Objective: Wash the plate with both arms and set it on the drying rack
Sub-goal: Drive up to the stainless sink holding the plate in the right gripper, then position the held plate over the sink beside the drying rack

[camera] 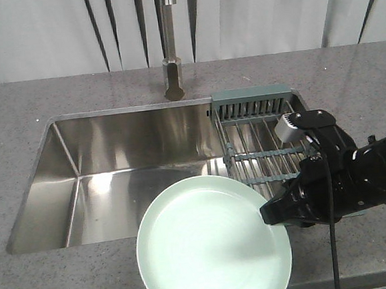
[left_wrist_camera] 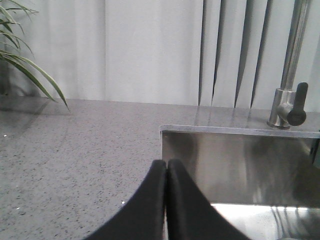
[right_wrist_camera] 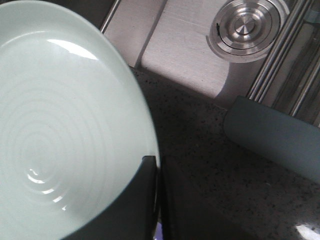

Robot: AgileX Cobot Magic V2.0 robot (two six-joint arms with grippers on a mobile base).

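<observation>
The pale mint-green plate hangs tilted over the sink's front edge and the counter, and it fills the left of the right wrist view. My right gripper is shut on the plate's right rim, one finger on each face. The black right arm reaches in from the right, in front of the drying rack, whose steel rods span the sink's right end. My left gripper is shut on nothing, above the counter by the sink's left corner; it is out of the front view.
The steel sink is sunk in a speckled grey counter, with the faucet behind it. The round steel drain lies in the basin. A plant's leaves hang at far left. Pale curtains close the back.
</observation>
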